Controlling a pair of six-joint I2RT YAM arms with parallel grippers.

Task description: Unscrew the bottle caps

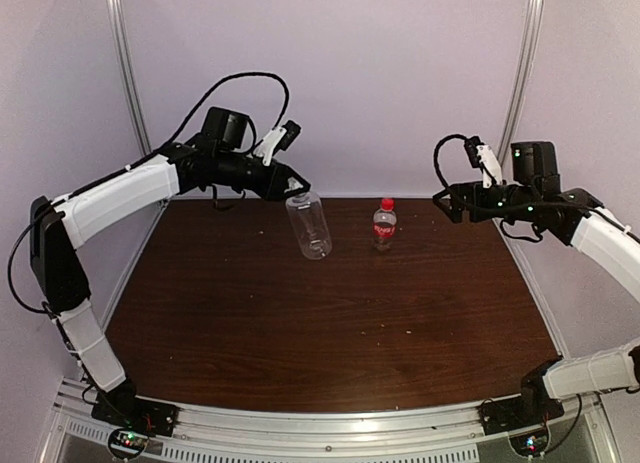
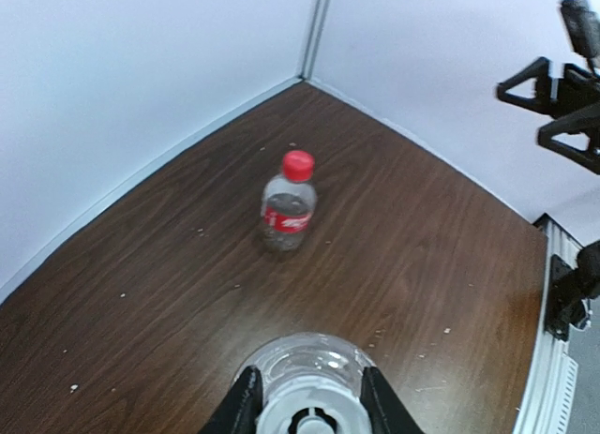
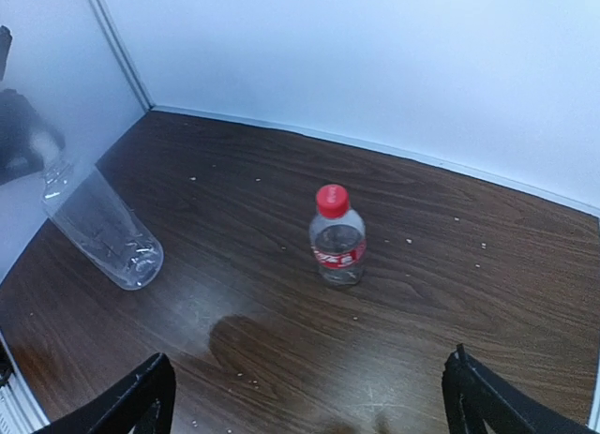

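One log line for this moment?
left gripper: holds clear bottle, tilted | right gripper: open, empty | red bottle: upright, capped

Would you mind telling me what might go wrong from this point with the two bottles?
1. The left gripper is shut on the plain bottle at its top end alone, and the bottle is tilted. It may slip or swing out of the grip.
2. The red-label bottle stands free with nothing steadying it, so the open right gripper could tip it on approach.
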